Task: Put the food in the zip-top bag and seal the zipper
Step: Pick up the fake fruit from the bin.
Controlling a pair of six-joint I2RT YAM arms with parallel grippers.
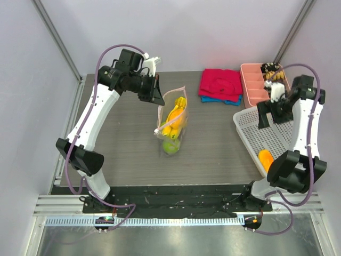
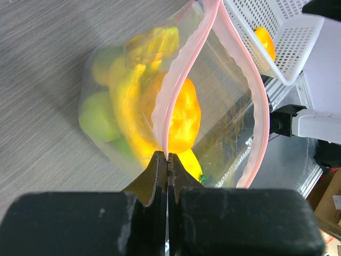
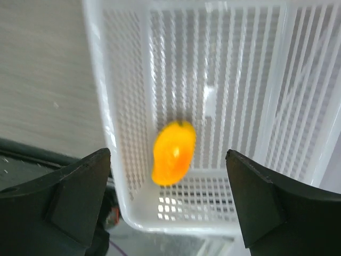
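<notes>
At the centre of the worktop (image 1: 122,146), the zip-top bag (image 1: 171,127) holds bananas (image 2: 133,101) and green fruit (image 2: 98,114). Left gripper (image 2: 167,158) is clamped on one side of the pink zipper (image 2: 178,96); the bag mouth gapes. Right gripper (image 3: 168,156), fingers spread wide, hangs over the white basket (image 3: 97,80), directly above a loose orange fruit (image 3: 173,152).

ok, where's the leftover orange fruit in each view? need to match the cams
Top external: orange fruit at right, in the white mesh basket, toward its near end.
Left wrist: upper right, in a corner of the basket, beyond the zip-top bag.
Right wrist: centre of frame, on the basket floor near a corner.
Shared landmark: the white mesh basket, visible in all three views.
</notes>
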